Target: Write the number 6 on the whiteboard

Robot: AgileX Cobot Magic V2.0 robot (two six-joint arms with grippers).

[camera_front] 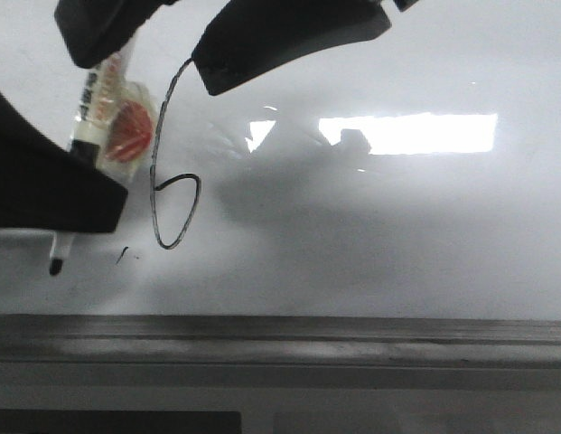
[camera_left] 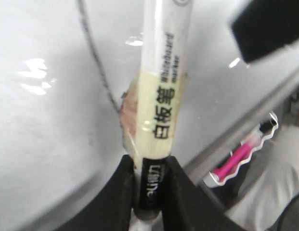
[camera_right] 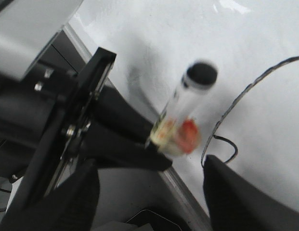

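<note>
The whiteboard [camera_front: 370, 226] fills the front view, with a bright glare. The number 6 [camera_front: 159, 154], a thin black line with a long curved stem and a small bottom loop, is at the left. My left gripper [camera_front: 77, 181] is shut on a white whiteboard marker [camera_front: 99, 108] wrapped in tape. The marker's black tip [camera_front: 56, 265] sits to the lower left of the 6. The left wrist view shows the jaws clamped on the marker's black end [camera_left: 150, 185] and part of the 6's stem [camera_left: 94, 62]. My right gripper [camera_front: 146, 74] is open and empty, above the 6.
A dark grey ledge [camera_front: 280, 336] runs under the board. A small stray tick [camera_front: 125, 256] lies near the marker tip. A pink marker [camera_left: 233, 161] lies in a tray below the ledge. My left gripper [camera_right: 115, 134] and its marker [camera_right: 188, 110] sit beyond my right fingers [camera_right: 245, 197].
</note>
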